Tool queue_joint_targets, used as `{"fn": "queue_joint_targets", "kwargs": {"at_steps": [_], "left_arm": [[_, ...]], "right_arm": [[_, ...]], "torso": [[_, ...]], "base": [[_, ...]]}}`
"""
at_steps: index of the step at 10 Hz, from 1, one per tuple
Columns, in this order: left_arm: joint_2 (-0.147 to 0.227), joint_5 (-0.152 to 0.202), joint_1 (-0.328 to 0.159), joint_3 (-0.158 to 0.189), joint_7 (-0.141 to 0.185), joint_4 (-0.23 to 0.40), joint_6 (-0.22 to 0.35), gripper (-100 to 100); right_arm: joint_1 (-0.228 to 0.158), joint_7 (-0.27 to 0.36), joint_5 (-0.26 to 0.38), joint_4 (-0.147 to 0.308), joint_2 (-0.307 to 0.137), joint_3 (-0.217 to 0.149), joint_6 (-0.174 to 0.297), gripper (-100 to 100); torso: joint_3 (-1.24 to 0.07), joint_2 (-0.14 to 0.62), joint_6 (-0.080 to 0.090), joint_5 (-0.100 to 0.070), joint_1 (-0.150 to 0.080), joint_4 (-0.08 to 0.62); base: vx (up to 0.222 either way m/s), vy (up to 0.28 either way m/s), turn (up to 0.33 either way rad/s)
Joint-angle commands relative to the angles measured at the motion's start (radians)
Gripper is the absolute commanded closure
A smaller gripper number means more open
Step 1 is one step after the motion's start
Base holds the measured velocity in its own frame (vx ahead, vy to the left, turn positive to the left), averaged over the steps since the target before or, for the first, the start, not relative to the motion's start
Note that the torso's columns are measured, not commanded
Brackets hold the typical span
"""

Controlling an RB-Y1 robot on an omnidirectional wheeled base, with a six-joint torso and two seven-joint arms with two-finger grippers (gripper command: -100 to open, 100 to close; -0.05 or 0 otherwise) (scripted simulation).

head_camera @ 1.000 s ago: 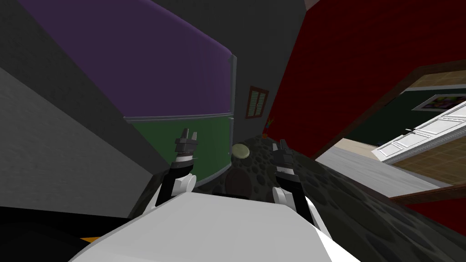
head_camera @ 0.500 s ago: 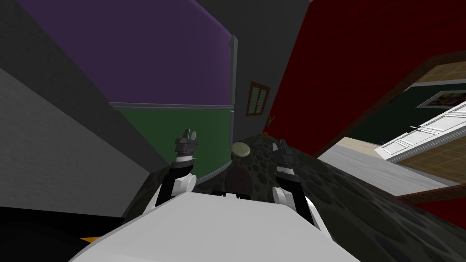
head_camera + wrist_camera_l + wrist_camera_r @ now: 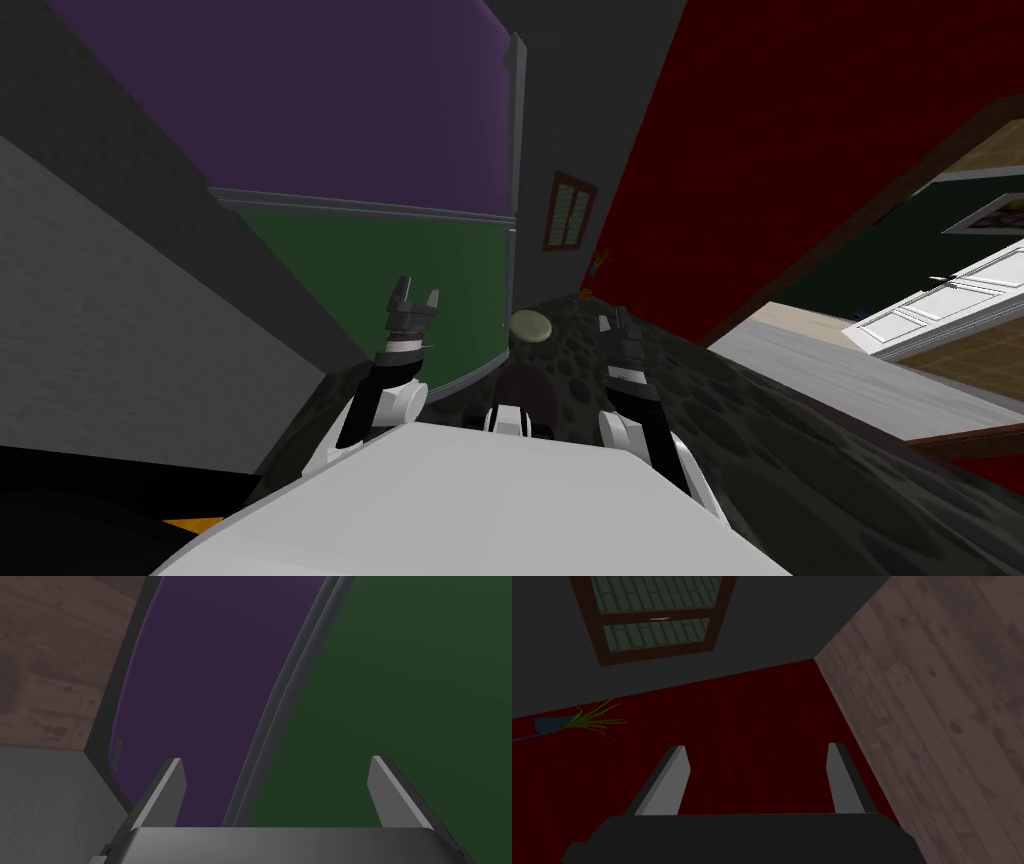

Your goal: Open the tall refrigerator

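Status on the left gripper?

Wide open and empty. In my left wrist view its fingers stand far apart with nothing between them and nothing touching them.

Where's the refrigerator?

It takes up the upper left and centre of my head view. The upper door is purple, the lower door is green, and a grey strip runs between them. The left gripper is raised in front of the green door, just left of the frame's middle. Along the gripper, the strip falls between the fingers, with one finger over purple and the other over green. I'd say the tips are short of the doors, but the gap is hard to judge from these angles.

And the right gripper?

Just right of centre in the head view, above a dark pitted surface. Its fingers are open at the usual spread and hold nothing.

What differs from a second ago?

The whole head picture has shifted, so that's my own move. The grey strip now sits higher in the frame, and more green shows below it. The left gripper's fingers look more spread than they were. The right gripper looks unchanged.
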Motion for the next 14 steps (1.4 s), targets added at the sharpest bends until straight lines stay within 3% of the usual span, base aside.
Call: {"fn": "queue_joint_targets", "kwargs": {"at_steps": [1, 7, 8, 12, 13, 14], "left_arm": [[0.053, 0.015, -0.035, 0.021, -0.001, -0.003, 0.038, -100], [0.132, 0.075, -0.181, 0.110, -0.007, -0.013, 0.187, -100], [0.132, 0.075, -0.181, 0.110, -0.007, -0.013, 0.192, -100], [0.164, 0.127, -0.307, 0.188, -0.012, -0.022, 0.318, -100], [0.164, 0.127, -0.309, 0.188, -0.012, -0.022, 0.327, -100], [0.169, 0.141, -0.344, 0.209, -0.013, -0.024, 0.362, -100]], "right_arm": [[0.000, 0.000, 0.000, 0.000, 0.000, 0.000, 0.000, 0], [0.000, 0.000, 0.000, 0.000, 0.000, 0.000, 0.000, 0], [0.000, 0.000, 0.000, 0.000, 0.000, 0.000, 0.000, 0], [0.000, 0.000, 0.000, 0.000, 0.000, 0.000, 0.000, 0], [0.000, 0.000, 0.000, 0.000, 0.000, 0.000, 0.000, 0], [0.000, 0.000, 0.000, 0.000, 0.000, 0.000, 0.000, 0]], "torso": [[-0.001, 0.001, 0.000, 0.000, 0.000, 0.001], [0.000, 0.003, 0.000, 0.000, 0.002, 0.002], [0.000, 0.003, 0.000, 0.001, 0.002, 0.002], [-0.001, 0.000, 0.000, -0.001, -0.003, 0.001], [-0.001, 0.001, 0.000, -0.001, -0.001, 0.001], [0.001, 0.005, 0.000, 0.001, 0.003, 0.002]], "base": [[0.083, -0.069, 0.084], [0.115, -0.112, 0.125], [0.087, -0.075, 0.043], [0.130, -0.130, 0.141], [0.098, -0.122, 0.087], [0.085, -0.100, 0.112]]}}
